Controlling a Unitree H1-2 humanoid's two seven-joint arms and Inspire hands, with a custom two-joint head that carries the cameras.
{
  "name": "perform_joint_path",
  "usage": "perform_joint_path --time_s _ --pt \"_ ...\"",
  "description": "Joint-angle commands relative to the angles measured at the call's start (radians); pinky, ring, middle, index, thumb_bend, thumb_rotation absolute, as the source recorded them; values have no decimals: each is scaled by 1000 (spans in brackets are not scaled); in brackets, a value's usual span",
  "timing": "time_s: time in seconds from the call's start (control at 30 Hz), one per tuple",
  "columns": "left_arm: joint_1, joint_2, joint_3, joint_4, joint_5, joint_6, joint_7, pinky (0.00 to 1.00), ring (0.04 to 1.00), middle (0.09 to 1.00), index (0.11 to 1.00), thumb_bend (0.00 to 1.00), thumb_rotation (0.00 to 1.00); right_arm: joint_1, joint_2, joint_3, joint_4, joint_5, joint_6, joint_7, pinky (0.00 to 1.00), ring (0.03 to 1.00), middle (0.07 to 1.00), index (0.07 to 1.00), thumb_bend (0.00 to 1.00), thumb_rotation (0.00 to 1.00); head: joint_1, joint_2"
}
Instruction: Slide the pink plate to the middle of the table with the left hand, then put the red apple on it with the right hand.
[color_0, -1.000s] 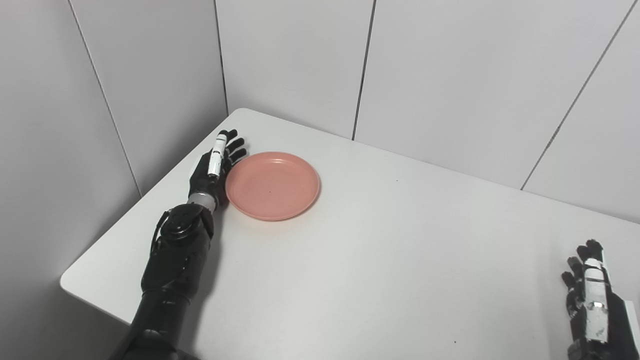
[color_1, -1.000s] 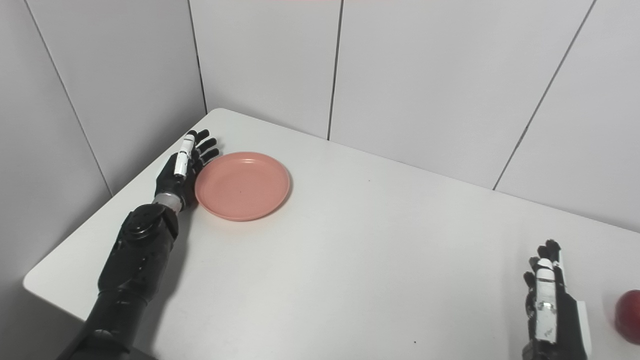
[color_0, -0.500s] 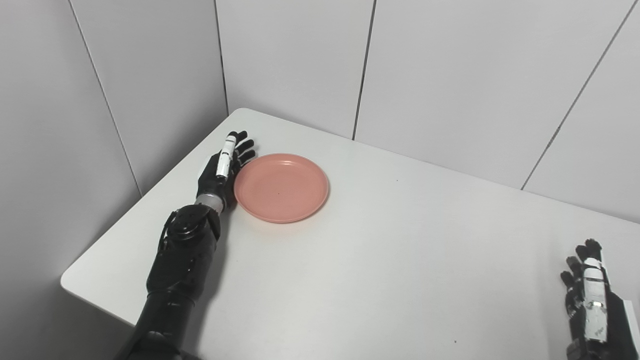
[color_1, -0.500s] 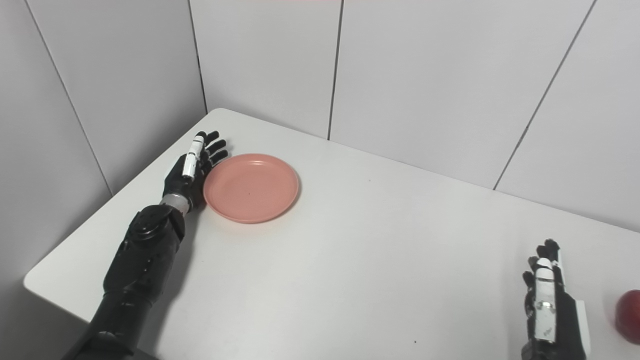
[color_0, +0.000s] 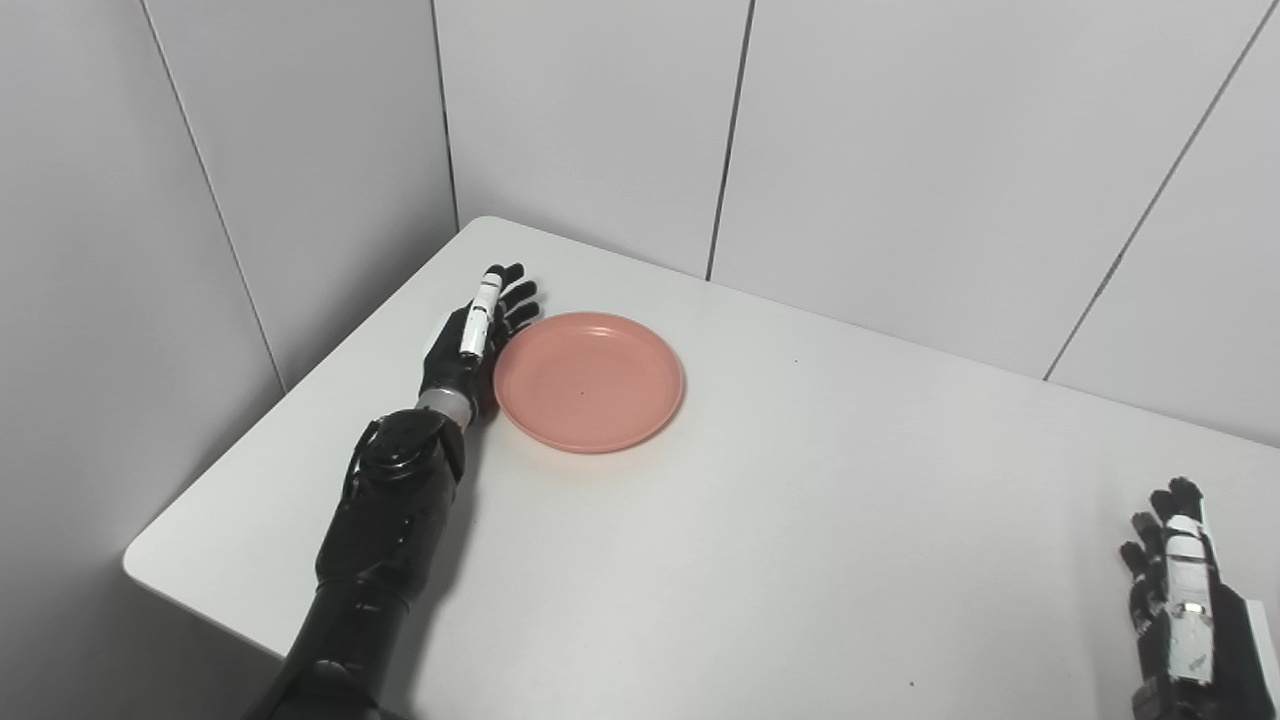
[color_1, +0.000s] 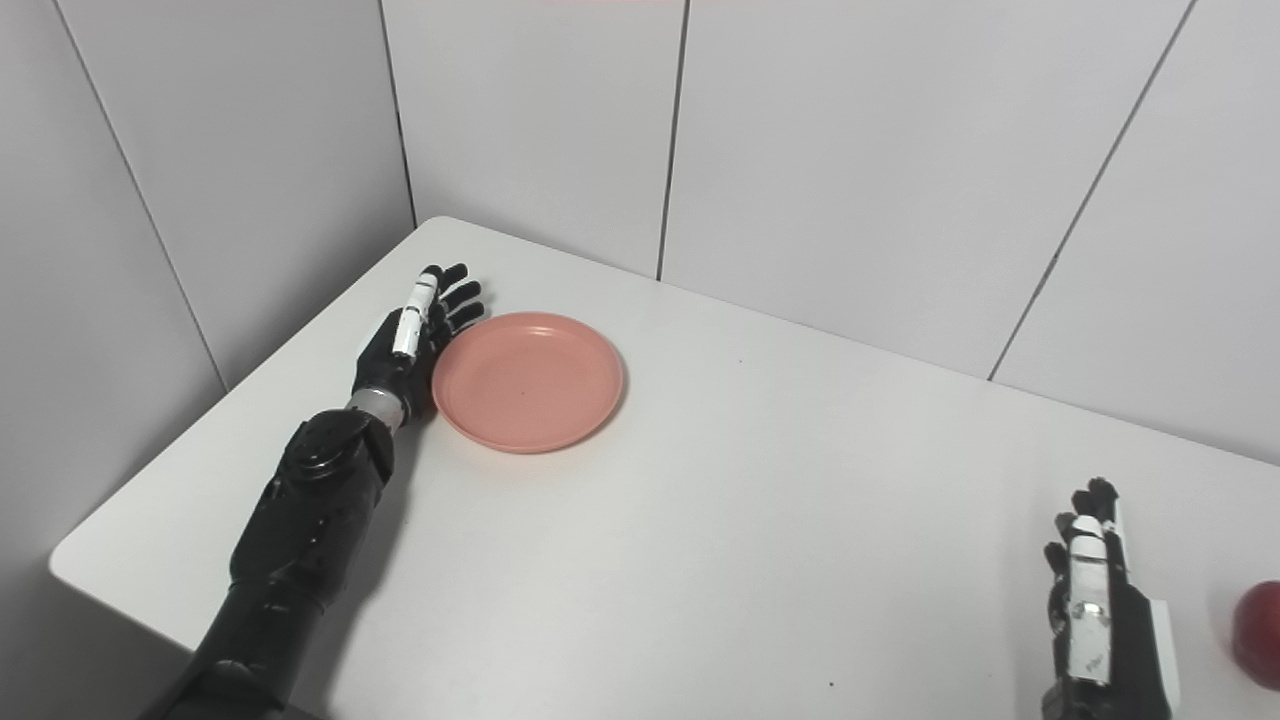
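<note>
The left hand stands edge-on, fingers straight, holding nothing, apparently touching the pink plate just to its right on the desk. Pushed off-centre, the plate could spin away. The right hand waits open beside the red apple.

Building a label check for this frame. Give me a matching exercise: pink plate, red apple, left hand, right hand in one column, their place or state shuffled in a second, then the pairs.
Things:
1. pink plate
2. red apple
3. left hand
4. right hand

Places or states:
A. at the picture's right edge, partly cut off
B. open, edge-on against the plate's left rim
C. flat on the table, left of its middle
D. open near the table's front right, touching nothing

Pairs: 1-C, 2-A, 3-B, 4-D
</note>
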Motion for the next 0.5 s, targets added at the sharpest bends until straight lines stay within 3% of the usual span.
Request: perform_joint_path --time_s 0.0,0.47 --pt "-32 -18 -27 8 13 6 -15 884 888 888 871 307 1000 -23 7 -3 -36 6 -10 -2 1000 1000 1000 1000 60 1000 -1 1" --pt "-43 -47 -62 27 26 -16 -25 891 894 890 869 315 1000 -26 8 -1 -35 -9 -5 -4 1000 1000 1000 1000 80 1000 -18 10"
